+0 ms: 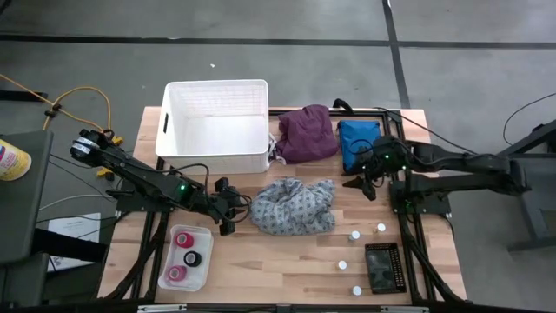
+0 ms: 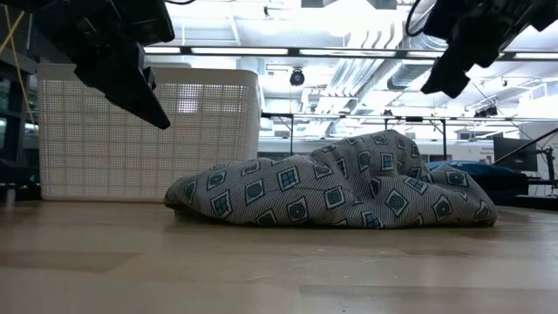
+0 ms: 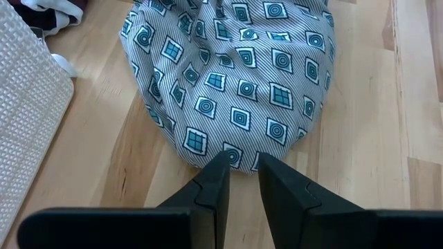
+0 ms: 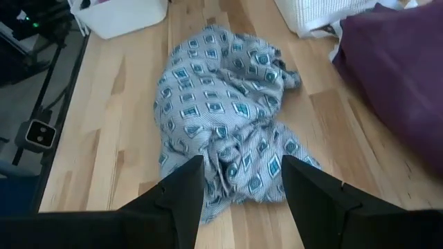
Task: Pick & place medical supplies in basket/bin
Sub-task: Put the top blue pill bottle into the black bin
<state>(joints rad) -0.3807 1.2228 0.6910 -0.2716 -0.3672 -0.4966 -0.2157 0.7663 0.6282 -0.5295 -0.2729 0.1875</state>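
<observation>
High view: the white basket (image 1: pixel 215 126) sits at the back left of the table (image 1: pixel 287 261), nothing visible inside it. The purple garment (image 1: pixel 307 133) lies just right of the basket, with a blue cloth (image 1: pixel 356 143) beside it. The grey patterned garment (image 1: pixel 293 206) lies bunched in the middle of the table, in front of the basket. A small white tray (image 1: pixel 187 257) at front left holds pink, red and black tape rolls (image 1: pixel 184 257). Four white-capped vials (image 1: pixel 354 235) stand near a dark rack (image 1: pixel 383 267) at front right. The left gripper (image 1: pixel 228 211) hangs just left of the grey garment; the right gripper (image 1: pixel 363 184) hangs to its right rear, near the blue cloth. Low view: the grey garment (image 2: pixel 336 192) rests on the table in front of the basket (image 2: pixel 148 131); both grippers are raised above it, apart from the cloth. Left wrist view: the left gripper (image 3: pixel 242 180) has its fingers nearly together with a narrow gap, holding nothing, tips over the near edge of the grey garment (image 3: pixel 235 76). Right wrist view: the right gripper (image 4: pixel 242 183) has its fingers partly open, empty, above the grey garment (image 4: pixel 225 117); the purple garment (image 4: pixel 398 69) lies to one side.
</observation>
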